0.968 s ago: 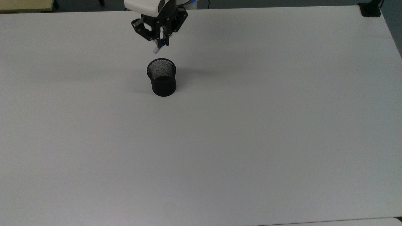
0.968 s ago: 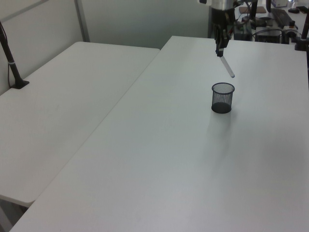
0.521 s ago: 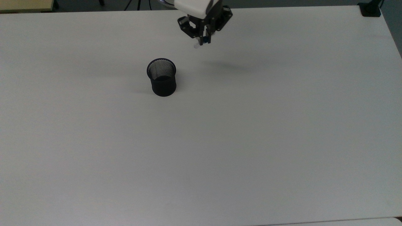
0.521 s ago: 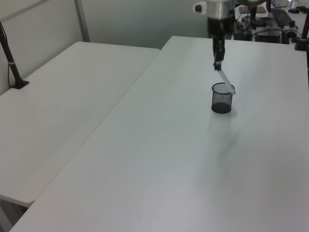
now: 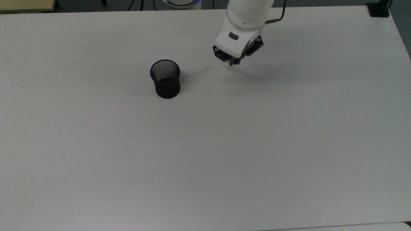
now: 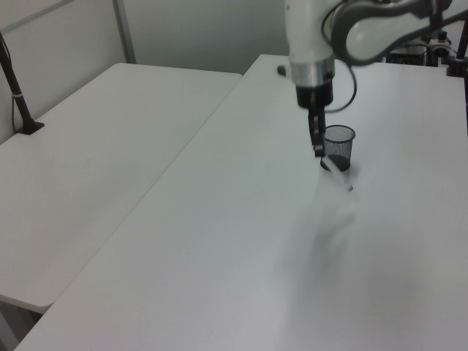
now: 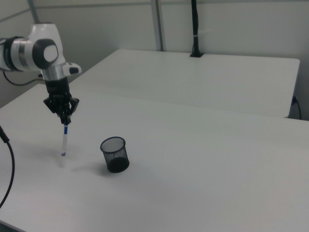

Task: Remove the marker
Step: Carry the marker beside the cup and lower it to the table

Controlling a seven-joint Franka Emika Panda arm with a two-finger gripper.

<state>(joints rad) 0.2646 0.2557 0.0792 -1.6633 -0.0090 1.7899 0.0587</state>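
My gripper (image 5: 232, 62) hangs over the white table (image 5: 224, 144), to the top view's right of the black mesh cup (image 5: 165, 80), and is shut on the marker. The marker (image 7: 64, 140), a white barrel with blue at its top, hangs nearly upright below the gripper (image 7: 65, 118) in the right view, with its lower tip close to the table. In the left view the marker (image 6: 336, 174) slants down from the gripper (image 6: 316, 150), crossing in front of the cup (image 6: 338, 146). The cup (image 7: 114, 154) stands upright and looks empty.
A second white table (image 6: 88, 146) adjoins this one. A black clamped pole (image 7: 194, 29) stands at its far edge. A black mount (image 5: 379, 9) sits on the top view's upper right corner. A dark cable (image 7: 7, 164) hangs at the right view's left edge.
The gripper has carried the marker from above the cup toward the top view's right and lowered it close to the table. The cup has not moved.
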